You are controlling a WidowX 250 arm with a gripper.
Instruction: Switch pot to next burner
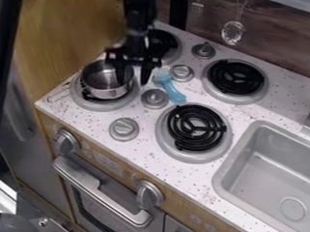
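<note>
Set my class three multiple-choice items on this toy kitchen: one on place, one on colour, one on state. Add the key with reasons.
1. Where is the pot?
A) in the sink
B) on a burner
C) on the floor

2. What colour is the brush-like tool?
A) red
B) yellow
C) blue

3. How is the pot?
A) upright, without a lid
B) upside down
C) lidded

Key:
1 B: the burner's round rim shows beneath it.
2 C: its handle is light blue.
3 A: its inside is visible from above.
</note>
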